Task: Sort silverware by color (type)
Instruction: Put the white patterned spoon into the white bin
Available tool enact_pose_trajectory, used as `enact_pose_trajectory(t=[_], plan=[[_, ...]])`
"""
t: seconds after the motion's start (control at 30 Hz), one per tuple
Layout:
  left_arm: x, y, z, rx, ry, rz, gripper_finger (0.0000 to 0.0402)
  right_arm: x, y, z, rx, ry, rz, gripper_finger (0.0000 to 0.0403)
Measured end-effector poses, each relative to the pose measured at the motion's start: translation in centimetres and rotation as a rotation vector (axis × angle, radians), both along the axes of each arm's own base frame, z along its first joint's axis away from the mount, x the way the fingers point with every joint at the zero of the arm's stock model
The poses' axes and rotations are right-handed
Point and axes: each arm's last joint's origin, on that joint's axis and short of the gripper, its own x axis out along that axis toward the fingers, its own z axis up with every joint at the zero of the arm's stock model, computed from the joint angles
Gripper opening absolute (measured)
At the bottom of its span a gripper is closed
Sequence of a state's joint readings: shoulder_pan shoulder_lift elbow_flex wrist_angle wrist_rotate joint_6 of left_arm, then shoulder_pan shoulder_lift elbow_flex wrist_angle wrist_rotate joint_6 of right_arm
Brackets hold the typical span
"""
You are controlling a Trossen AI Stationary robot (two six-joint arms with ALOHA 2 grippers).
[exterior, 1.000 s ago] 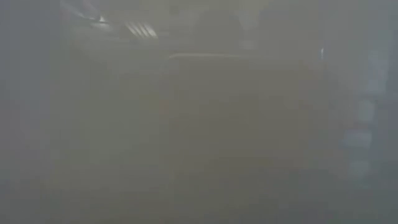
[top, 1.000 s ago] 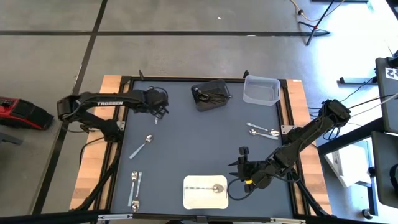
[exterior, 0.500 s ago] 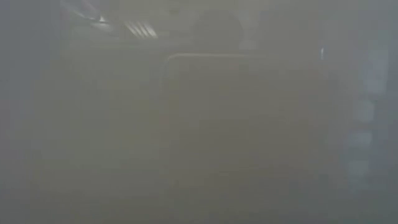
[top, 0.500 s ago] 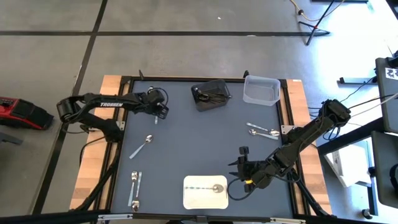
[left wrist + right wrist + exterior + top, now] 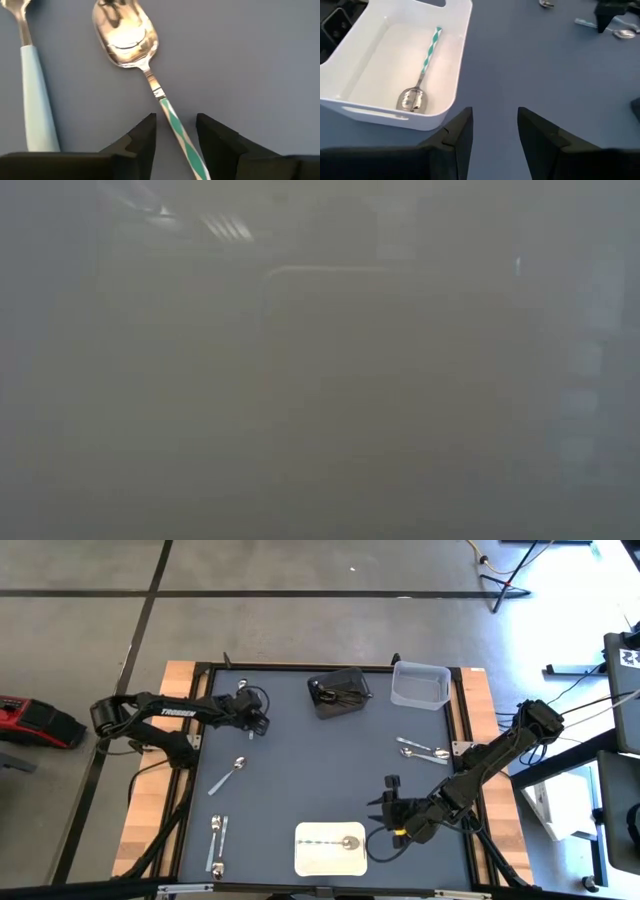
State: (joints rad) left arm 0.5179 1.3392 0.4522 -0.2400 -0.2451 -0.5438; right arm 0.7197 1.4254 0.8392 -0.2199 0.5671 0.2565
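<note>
My left gripper [image 5: 252, 726] [image 5: 176, 120] is open, low over the table's far-left part. Its fingers stand on either side of the green-and-white striped handle of a silver spoon [image 5: 127, 35], apart from it. The spoon lies flat on the mat beside a pale-blue-handled utensil [image 5: 35, 100]. My right gripper [image 5: 383, 810] [image 5: 494, 117] is open and holds nothing, just right of the white bin [image 5: 305, 862] [image 5: 455, 95]. In the bin lies another striped spoon [image 5: 340, 842] [image 5: 422, 70]. The low view is fogged over.
Loose silverware lies on the mat: one spoon [image 5: 228, 775] left of centre, two utensils [image 5: 217, 845] near the near-left corner, two [image 5: 422, 750] at the right. A dark bin [image 5: 338, 692] with utensils and a clear bin [image 5: 420, 685] stand at the far edge.
My left arm has come down toward the striped spoon at the table's far left. The right arm and the silverware have kept still.
</note>
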Motion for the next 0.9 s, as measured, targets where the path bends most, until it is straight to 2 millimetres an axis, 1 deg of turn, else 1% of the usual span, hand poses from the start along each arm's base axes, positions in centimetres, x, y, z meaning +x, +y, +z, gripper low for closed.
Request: enact_pose_trajectory(t=[0.37, 0.43, 0.57, 0.7, 0.83, 0.9], plan=[[1.0, -1.2, 0.1, 0.003, -0.025, -0.111, 0.0015, 0.0, 0.0, 0.0, -0.005, -0.005, -0.006, 0.0144], [1.2, -1.5, 0.1, 0.007, -0.038, -0.128, 0.0011, 0.0, 0.0, 0.0, -0.005, -0.005, -0.006, 0.0144], [2.0, -2.2, 0.2, 0.014, -0.084, -0.205, 0.0024, 0.0, 0.0, 0.0, -0.005, -0.005, -0.006, 0.0144], [3.0, -3.2, 0.6, 0.039, -0.123, -0.267, 0.0025, 0.0, 0.0, 0.0, -0.005, -0.005, -0.006, 0.0144], [4.6, -4.6, 1.9, 0.078, -0.165, -0.370, 0.0020, 0.0, 0.0, 0.0, -0.005, -0.005, -0.006, 0.0144], [5.5, -5.7, 2.6, 0.108, -0.193, -0.447, 0.0021, 0.0, 0.0, 0.0, -0.005, -0.005, -0.006, 0.0144]])
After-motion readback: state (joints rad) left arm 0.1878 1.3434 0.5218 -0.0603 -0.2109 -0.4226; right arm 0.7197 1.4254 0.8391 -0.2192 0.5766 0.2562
